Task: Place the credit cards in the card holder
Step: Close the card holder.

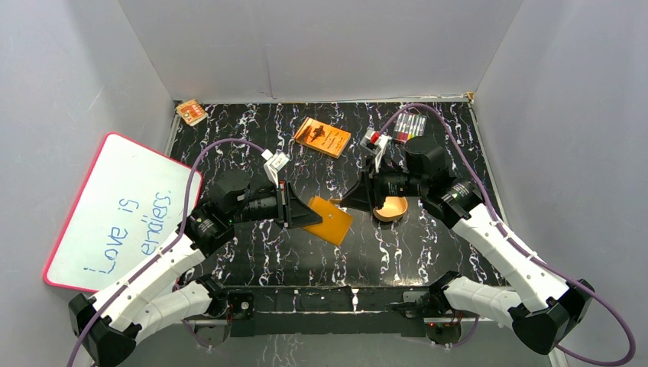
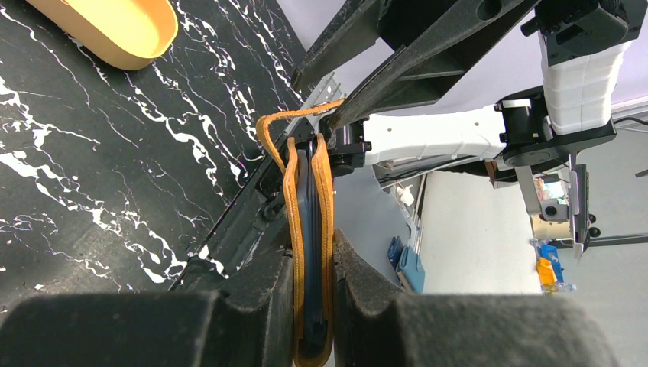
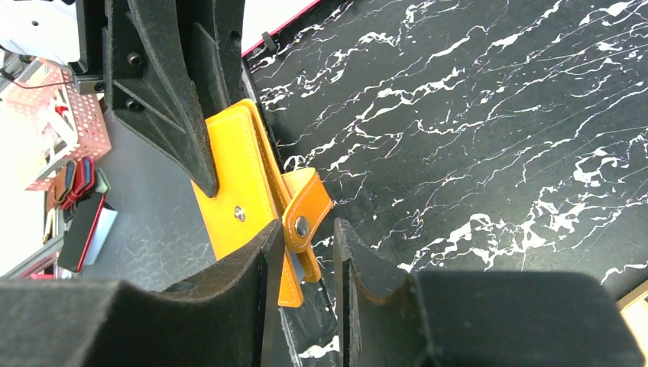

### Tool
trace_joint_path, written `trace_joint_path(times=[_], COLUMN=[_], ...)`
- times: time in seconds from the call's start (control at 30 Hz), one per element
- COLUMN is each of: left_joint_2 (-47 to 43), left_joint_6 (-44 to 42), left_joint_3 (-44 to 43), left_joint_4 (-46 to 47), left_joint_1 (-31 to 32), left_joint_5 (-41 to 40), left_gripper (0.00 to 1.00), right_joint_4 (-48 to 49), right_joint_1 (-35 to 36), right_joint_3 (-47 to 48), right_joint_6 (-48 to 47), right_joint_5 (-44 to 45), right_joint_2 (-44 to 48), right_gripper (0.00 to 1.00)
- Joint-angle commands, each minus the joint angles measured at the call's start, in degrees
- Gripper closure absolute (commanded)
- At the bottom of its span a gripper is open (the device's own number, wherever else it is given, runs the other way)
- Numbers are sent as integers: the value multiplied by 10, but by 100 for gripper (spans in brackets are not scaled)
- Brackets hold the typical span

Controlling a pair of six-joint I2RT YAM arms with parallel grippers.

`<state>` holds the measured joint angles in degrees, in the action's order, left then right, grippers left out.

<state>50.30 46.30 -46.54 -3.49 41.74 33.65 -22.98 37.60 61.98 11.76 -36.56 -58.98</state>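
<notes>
The card holder (image 1: 336,223) is an orange-tan folded wallet, held above the table's middle. My left gripper (image 1: 315,213) is shut on it. In the left wrist view the card holder (image 2: 327,191) stands edge-on between my fingers, with dark blue-grey layers inside the fold. I cannot tell whether those layers are credit cards or pockets. No loose credit card shows. My right gripper (image 1: 341,202) is open at the card holder's right edge. In the right wrist view its snap tab (image 3: 309,202) hangs between my open right gripper (image 3: 306,229), close to one finger.
A tan oval tray (image 1: 392,208) lies under the right wrist. An orange book (image 1: 322,137) and a marker pack (image 1: 409,126) lie at the back. A whiteboard (image 1: 115,206) leans at the left. A small orange item (image 1: 191,112) sits at the back left corner.
</notes>
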Motion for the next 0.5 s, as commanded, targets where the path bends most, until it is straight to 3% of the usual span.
trace_joint_path(times=[0.0,0.2,0.37,0.47], left_joint_2=[-13,-13,-14,-14], left_joint_6=[0,-2,-2,-2], left_joint_3=[-13,-14,-13,-13], left_joint_4=[6,1,-1,-1], left_joint_1=[-1,-1,-1,-1], left_joint_5=[13,8,6,5], left_gripper=[100,100,100,100], right_joint_4=[14,15,16,15], right_joint_1=[2,2,3,2], right_joint_3=[15,15,18,18], right_joint_6=[-5,-7,-9,-9], right_joint_5=[9,10,9,7], right_joint_2=[11,14,16,17], right_gripper=[62,76,96,100])
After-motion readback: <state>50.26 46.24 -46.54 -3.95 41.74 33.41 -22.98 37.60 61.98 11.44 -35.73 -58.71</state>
